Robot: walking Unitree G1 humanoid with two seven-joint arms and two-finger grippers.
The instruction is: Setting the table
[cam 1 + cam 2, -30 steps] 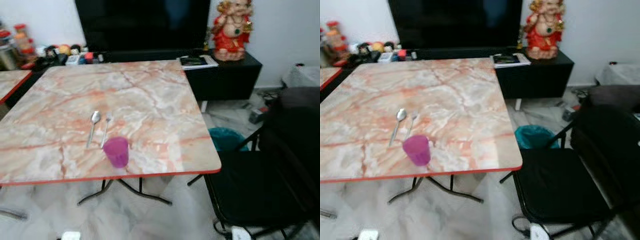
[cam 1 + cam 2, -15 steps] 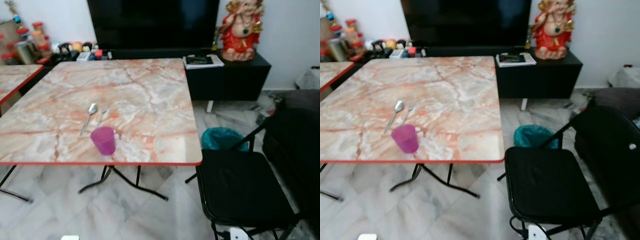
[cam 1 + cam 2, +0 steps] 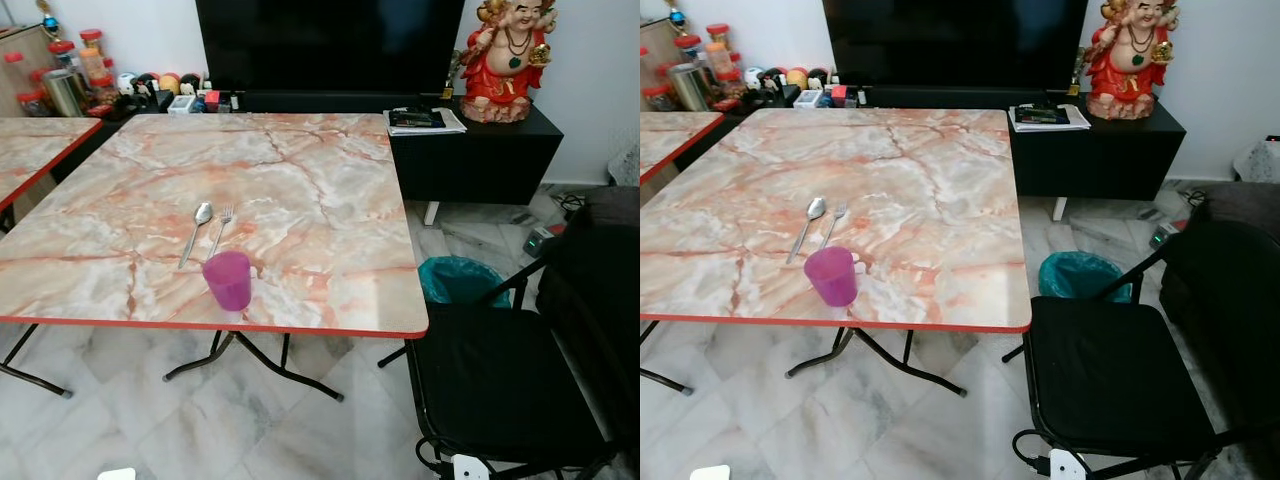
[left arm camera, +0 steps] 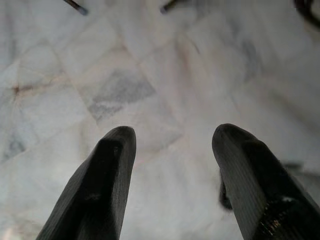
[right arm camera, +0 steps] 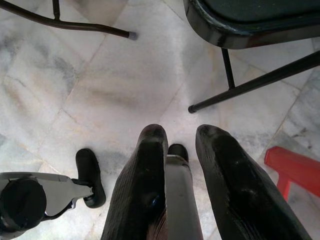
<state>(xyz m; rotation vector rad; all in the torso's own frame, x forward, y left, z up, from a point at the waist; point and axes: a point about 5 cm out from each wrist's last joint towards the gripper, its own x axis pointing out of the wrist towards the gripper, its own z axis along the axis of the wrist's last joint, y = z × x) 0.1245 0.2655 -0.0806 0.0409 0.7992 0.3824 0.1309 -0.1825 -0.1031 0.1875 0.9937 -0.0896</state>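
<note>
Purple cup, spoon and fork sit grouped at table near edge — one place setting. Left gripper hangs wide, empty; right gripper narrow, also empty.

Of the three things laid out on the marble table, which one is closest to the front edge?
The purple cup. It stands upright just behind the table's red front edge, while the spoon and fork lie side by side farther back.
</note>
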